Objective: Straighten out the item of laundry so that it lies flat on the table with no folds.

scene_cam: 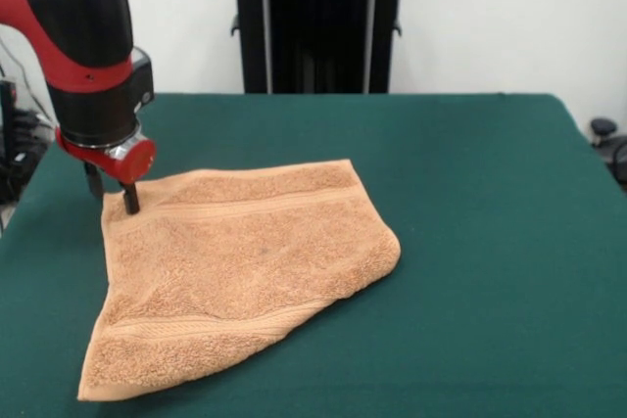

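towel [240, 276]: folded (right edge doubled) on table [470, 193] | gripper [113, 193]: at its far-left corner, jaw open

Open table on most sides; towel and arm crowd the left.

The table [470, 193] lies bare across its whole right half and along the far strip in front of the pedestal [318, 22], so a gripper could pass freely there. The towel [235, 261] covers the left-centre area, low and flat except for a thicker folded edge at its right corner. The arm [83, 46] comes down over the far-left corner of the towel, with the gripper [113, 193] at that corner, blocking approach from that side. A narrow band of bare table remains left of the towel, and a slim strip shows along the near edge.
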### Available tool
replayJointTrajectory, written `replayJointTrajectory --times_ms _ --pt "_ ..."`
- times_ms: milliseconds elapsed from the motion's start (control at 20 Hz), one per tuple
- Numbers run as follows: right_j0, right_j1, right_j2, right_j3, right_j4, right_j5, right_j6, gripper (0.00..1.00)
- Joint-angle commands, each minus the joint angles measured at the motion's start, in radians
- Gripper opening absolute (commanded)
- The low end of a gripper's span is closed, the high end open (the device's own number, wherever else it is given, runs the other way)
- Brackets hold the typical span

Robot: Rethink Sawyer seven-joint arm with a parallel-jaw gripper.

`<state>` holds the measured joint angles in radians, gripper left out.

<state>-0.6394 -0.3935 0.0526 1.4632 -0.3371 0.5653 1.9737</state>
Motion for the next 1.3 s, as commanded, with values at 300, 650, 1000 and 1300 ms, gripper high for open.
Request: replayJointTrajectory --times_ms 300,650,1000,1300 --pt "0.041 0.167 -0.037 -0.004 -0.038 -0.119 0.13 1.0" --pt "0.0 0.136 -0.058 0.055 -0.076 -0.171 0.092 1.0" --pt "-0.002 0.133 -0.058 0.048 -0.077 -0.164 0.083 1.0" --pt "0.012 0.138 -0.062 0.052 -0.079 -0.176 0.096 1.0"
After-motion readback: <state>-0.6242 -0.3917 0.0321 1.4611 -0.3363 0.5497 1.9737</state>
